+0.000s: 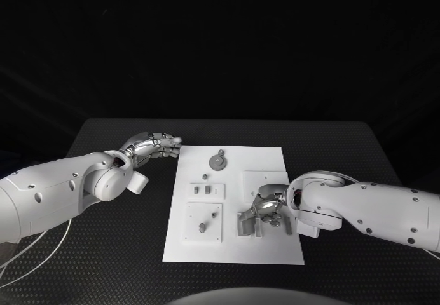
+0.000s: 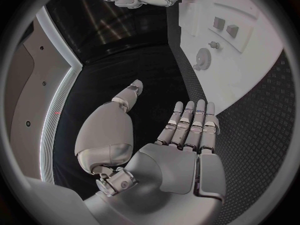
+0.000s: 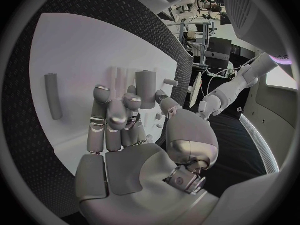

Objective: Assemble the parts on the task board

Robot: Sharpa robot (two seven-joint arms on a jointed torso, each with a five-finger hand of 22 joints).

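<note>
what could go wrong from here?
1. The right hand sits over the grey parts at the board's near right; its fingers hide any contact, so a grasp may slip or tip them.
2. The left hand rests at the board's far left edge and might nudge the board.

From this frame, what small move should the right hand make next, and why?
Probably a slight lift clear of the white task board, to show whether it has hold of anything. The right hand is curled over the grey cylinder near the board's right edge, hiding any grip. The left hand rests open beside the board's far-left corner.
</note>
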